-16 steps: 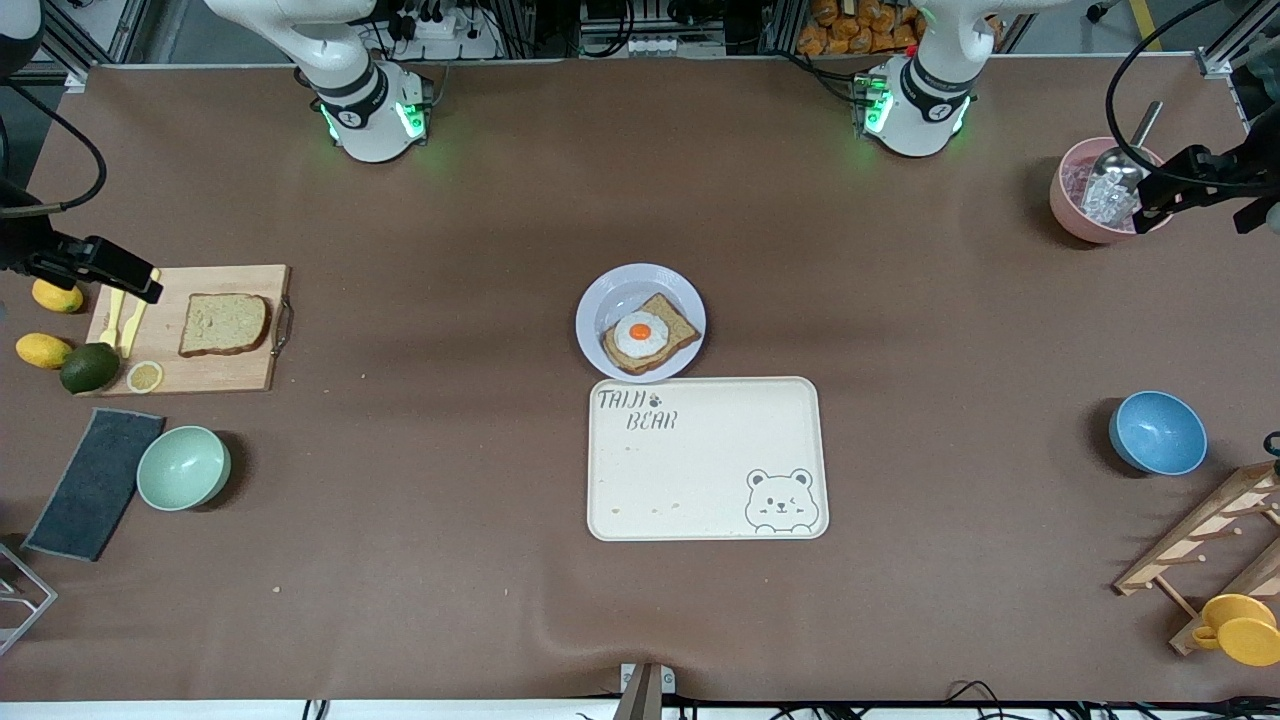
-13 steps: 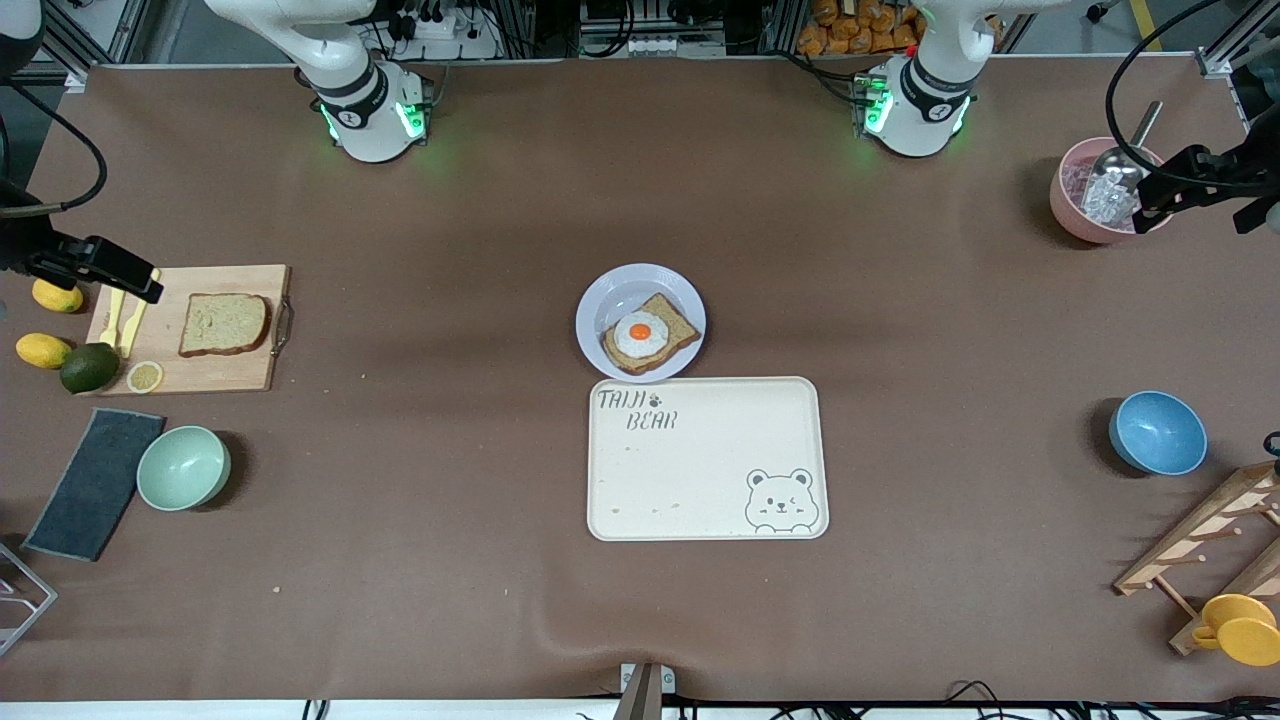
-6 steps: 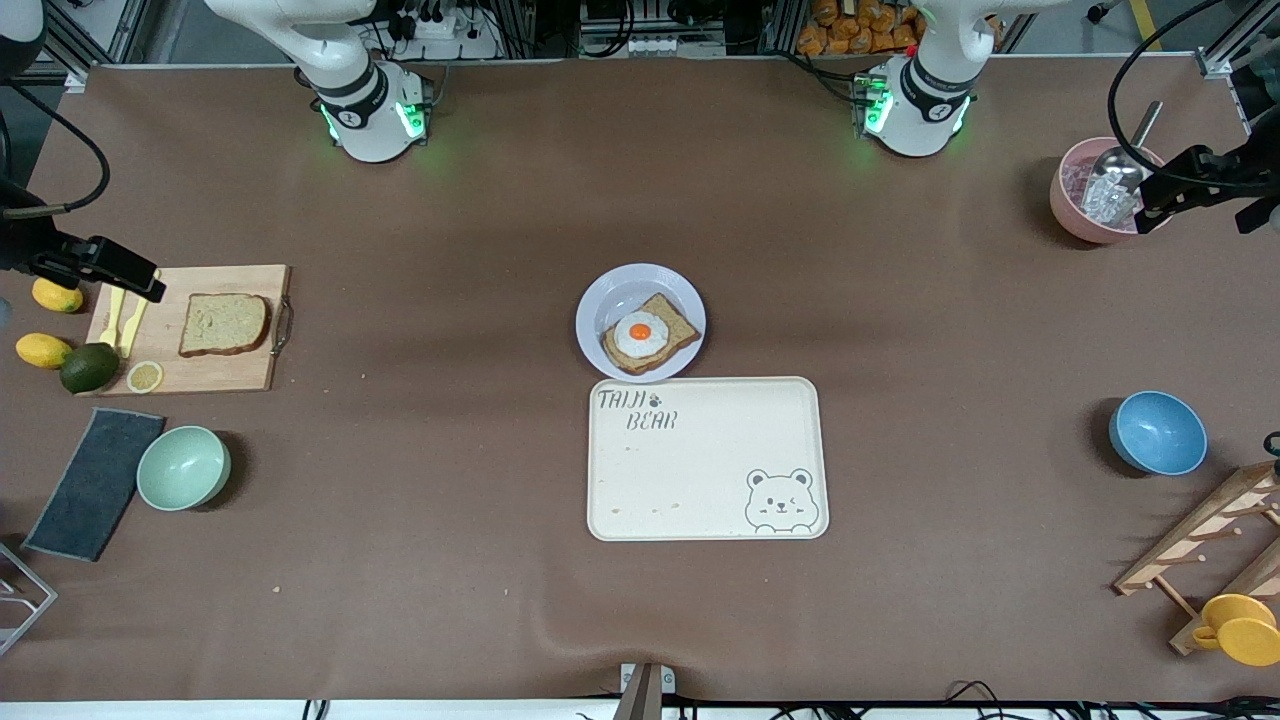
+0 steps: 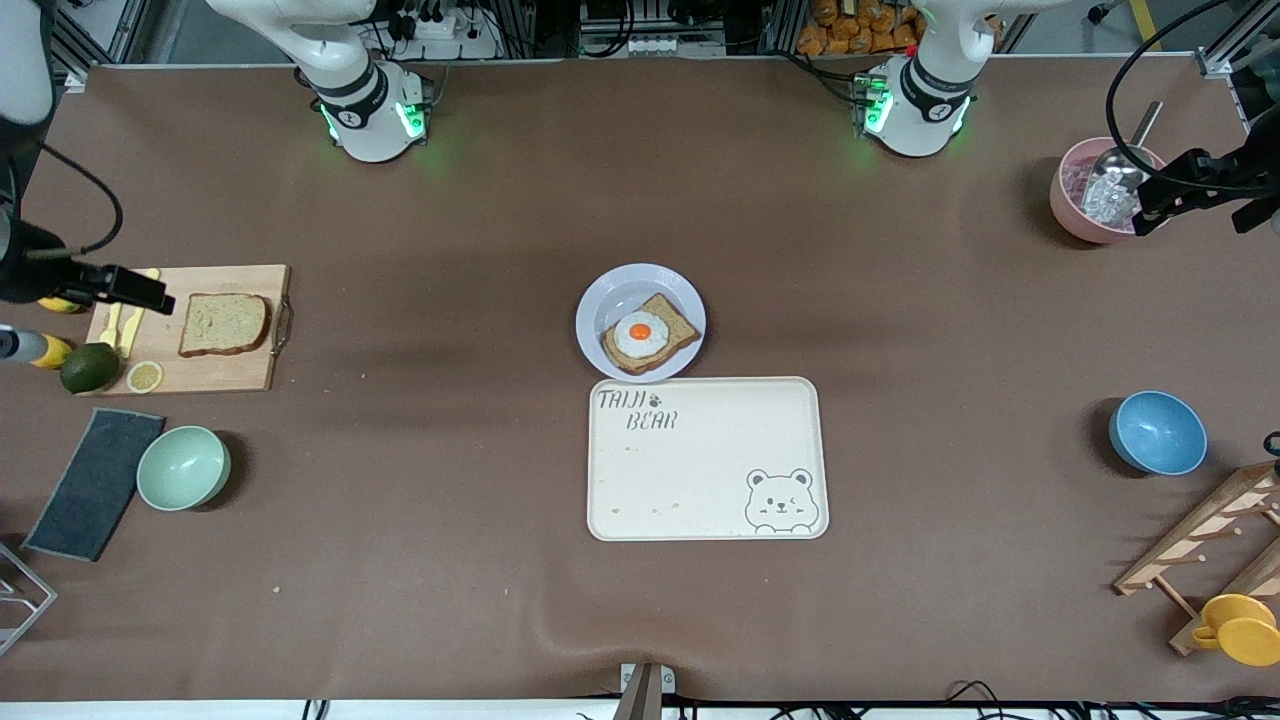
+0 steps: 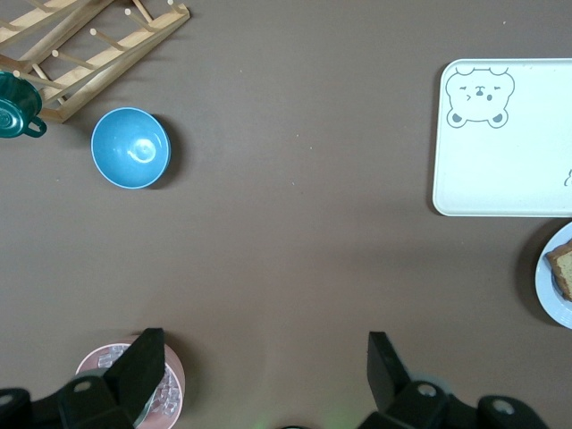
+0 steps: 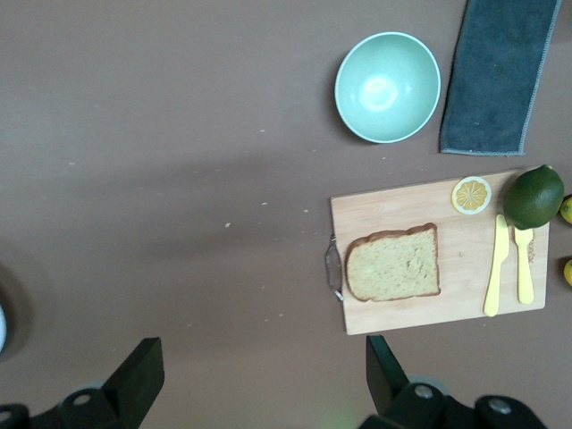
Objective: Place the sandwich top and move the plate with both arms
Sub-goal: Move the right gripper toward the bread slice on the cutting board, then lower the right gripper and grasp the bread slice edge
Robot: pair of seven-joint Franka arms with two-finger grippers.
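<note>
The sandwich top (image 4: 224, 324) (image 6: 393, 265), a plain brown slice, lies flat on a wooden cutting board (image 4: 235, 375) at the right arm's end of the table. The plate (image 4: 620, 285) (image 5: 556, 277) sits mid-table and carries a bread slice with a fried egg (image 4: 640, 335). My right gripper (image 4: 120, 287) (image 6: 261, 362) hangs high by the cutting board, open and empty, with the slice apart from its fingers. High near a pink bowl (image 4: 1070, 215) (image 5: 98, 362), my left gripper (image 4: 1190, 185) (image 5: 264, 350) is open and empty too.
A cream bear tray (image 4: 700, 460) touches the plate's nearer edge. By the board lie a mint bowl (image 4: 183, 467), a dark cloth (image 4: 95, 483) and a green fruit (image 4: 90, 367); yellow cutlery (image 6: 505, 265) lies on the board. A blue bowl (image 4: 1157, 432) and wooden rack (image 4: 1210, 540) stand at the left arm's end.
My right arm has shifted a little toward the bread slice and now covers one of the lemons. The left arm has barely moved. Both grippers stay open.
</note>
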